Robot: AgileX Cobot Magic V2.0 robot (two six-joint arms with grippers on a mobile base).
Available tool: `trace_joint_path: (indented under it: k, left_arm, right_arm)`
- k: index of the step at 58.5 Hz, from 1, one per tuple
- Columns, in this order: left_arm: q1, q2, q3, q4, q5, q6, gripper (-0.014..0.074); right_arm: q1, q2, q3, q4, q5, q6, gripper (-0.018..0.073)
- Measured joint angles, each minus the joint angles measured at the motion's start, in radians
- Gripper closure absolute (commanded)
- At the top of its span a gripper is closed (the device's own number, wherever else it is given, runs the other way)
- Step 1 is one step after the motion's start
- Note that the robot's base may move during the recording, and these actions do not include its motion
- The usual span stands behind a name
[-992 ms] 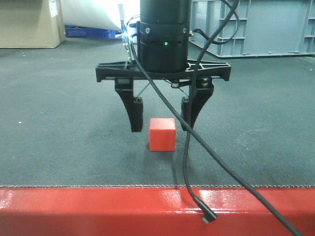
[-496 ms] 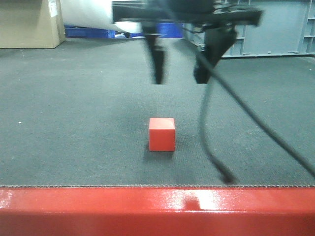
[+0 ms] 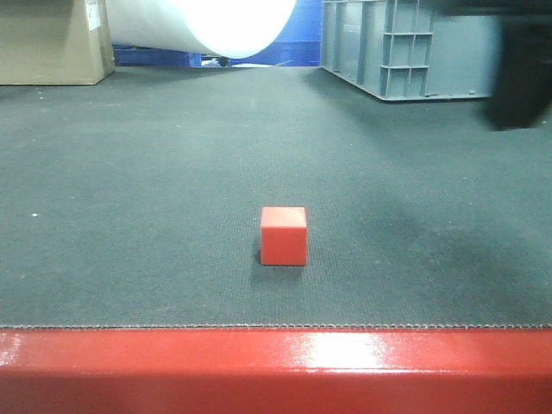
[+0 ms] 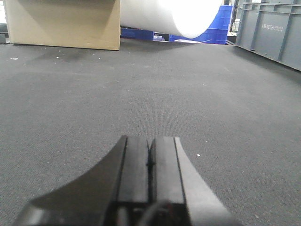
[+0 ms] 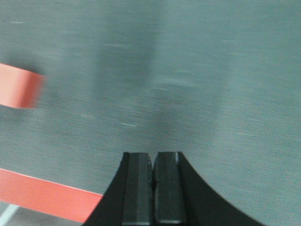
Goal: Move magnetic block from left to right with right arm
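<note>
The magnetic block (image 3: pixel 284 235), a small red cube, rests alone on the dark mat near the front edge in the front view. In the right wrist view it is a blurred red patch (image 5: pixel 19 87) at the far left. My right gripper (image 5: pixel 153 155) is shut with nothing between its fingers and hangs above bare mat, well off to one side of the block. A blurred dark part of the right arm (image 3: pixel 522 82) shows at the upper right of the front view. My left gripper (image 4: pixel 150 141) is shut and empty, low over the mat.
The glossy red table edge (image 3: pixel 276 371) runs along the front. At the back stand a cardboard box (image 3: pixel 52 39), a white roll (image 3: pixel 207 21), blue crates (image 3: pixel 155 56) and grey crates (image 3: pixel 405 47).
The right gripper stood open around the block, then rose and swung away to the right; its jaws are now shut. The block has stayed in place on the mat.
</note>
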Motion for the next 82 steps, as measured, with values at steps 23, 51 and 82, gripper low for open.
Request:
trace_joint_path:
  k: [23,51,82]
  left_arm:
    - [0.000,0.000,0.000,0.000,0.000,0.000,0.0713]
    - [0.000,0.000,0.000,0.000,0.000,0.000,0.0713]
    - [0.000,0.000,0.000,0.000,0.000,0.000,0.0713]
  right_arm:
    - [-0.278,-0.364,0.379,0.133,-0.416,-0.299,0.0494]
    - [-0.291,-0.894,0.760,0.159,-0.604,-0.304,0.0494]
    - [-0.292,-1.129,0.827,0.159,-0.606,-0.305,0.0494]
